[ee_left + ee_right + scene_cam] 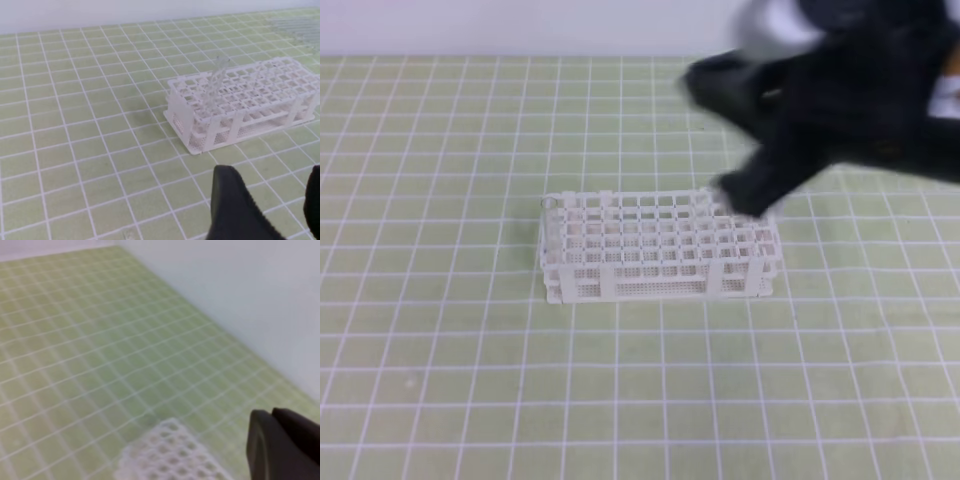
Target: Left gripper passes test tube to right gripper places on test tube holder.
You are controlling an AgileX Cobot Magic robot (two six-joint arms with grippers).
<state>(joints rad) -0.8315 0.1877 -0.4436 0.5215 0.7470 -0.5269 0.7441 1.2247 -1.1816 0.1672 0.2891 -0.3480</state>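
Note:
The white lattice test tube holder [660, 250] sits mid-table on the green grid mat, and also shows in the left wrist view [240, 107]. A clear test tube [218, 82] stands tilted in a hole near the holder's short end. My left gripper [271, 175] hovers low in front of that end, open and empty, apart from the holder. It is out of the exterior high view. My right gripper [745, 195] is motion-blurred above the holder's back right corner. In its wrist view the right gripper [271, 416] has its fingers pressed together with nothing between them.
A batch of clear tubes [295, 27] lies side by side at the mat's far edge beyond the holder. A pale wall [240, 300] borders the mat behind the right arm. One corner of the holder [165, 455] shows below the right wrist camera.

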